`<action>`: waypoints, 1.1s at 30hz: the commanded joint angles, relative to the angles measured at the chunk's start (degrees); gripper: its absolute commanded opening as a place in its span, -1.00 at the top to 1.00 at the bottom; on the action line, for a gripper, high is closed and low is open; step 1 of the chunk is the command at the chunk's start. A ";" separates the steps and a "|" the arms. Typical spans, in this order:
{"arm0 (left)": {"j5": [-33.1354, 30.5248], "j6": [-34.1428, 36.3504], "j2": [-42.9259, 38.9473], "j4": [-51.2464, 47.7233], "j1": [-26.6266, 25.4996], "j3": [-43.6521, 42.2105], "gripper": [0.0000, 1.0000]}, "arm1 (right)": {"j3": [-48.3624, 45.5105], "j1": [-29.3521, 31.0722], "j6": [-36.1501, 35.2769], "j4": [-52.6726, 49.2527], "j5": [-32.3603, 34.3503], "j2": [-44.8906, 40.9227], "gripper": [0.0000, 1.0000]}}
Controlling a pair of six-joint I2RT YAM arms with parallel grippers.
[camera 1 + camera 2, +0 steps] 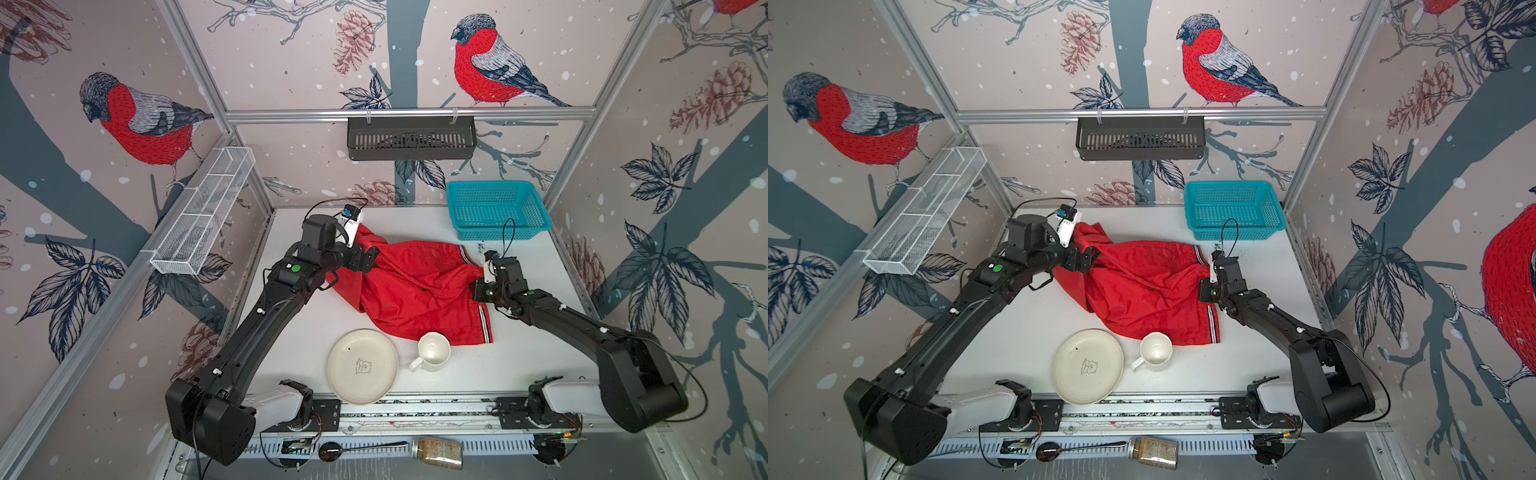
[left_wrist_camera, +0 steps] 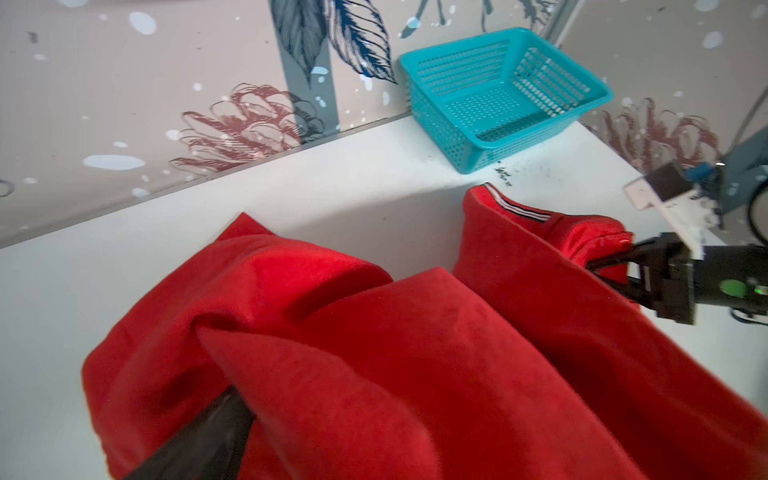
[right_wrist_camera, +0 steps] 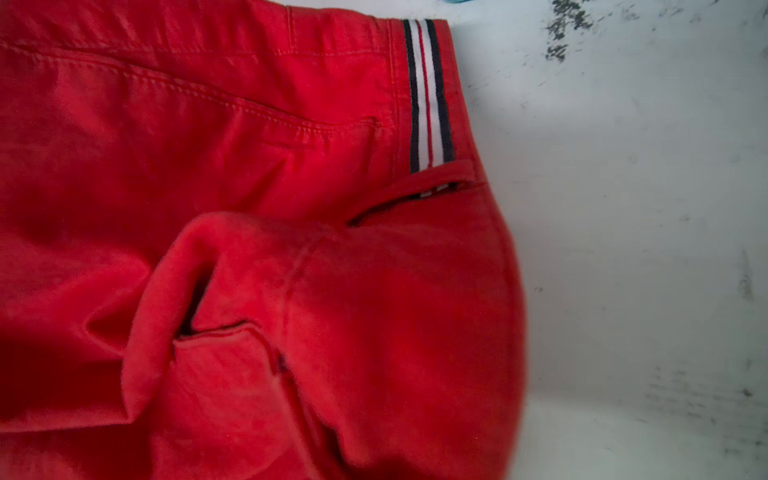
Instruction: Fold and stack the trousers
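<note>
Three walls (image 1: 291,62) carry pale pinkish wallpaper printed with red-breasted bullfinches (image 1: 486,62), pine cones, dark leaves, grey-blue branches and white flecks. Aluminium rails (image 1: 291,114) frame the corners and cross the back wall, where a black slotted shelf (image 1: 411,139) hangs. A white wire-mesh shelf (image 1: 203,208) runs along the left wall. The white counter (image 1: 532,353) shows dark scuffs (image 3: 561,25). The light is soft and even.

Crumpled red trousers (image 3: 232,174) cover most of the view, with a pocket seam and a striped band (image 3: 428,95) showing beside the bare, scuffed white worktop (image 3: 644,249).
</note>
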 commanded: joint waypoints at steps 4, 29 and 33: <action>20.35 -2.83 8.45 0.87 3.89 -0.82 -0.93 | 0.09 1.03 1.72 5.70 0.77 2.70 0.92; -4.29 -13.23 -11.86 -17.46 3.83 -10.02 -0.77 | 0.05 -2.17 0.35 8.16 4.24 8.16 0.93; -9.18 -19.72 -15.93 -16.08 0.10 -14.16 -0.73 | 0.31 -2.74 -0.64 7.15 3.67 7.11 0.93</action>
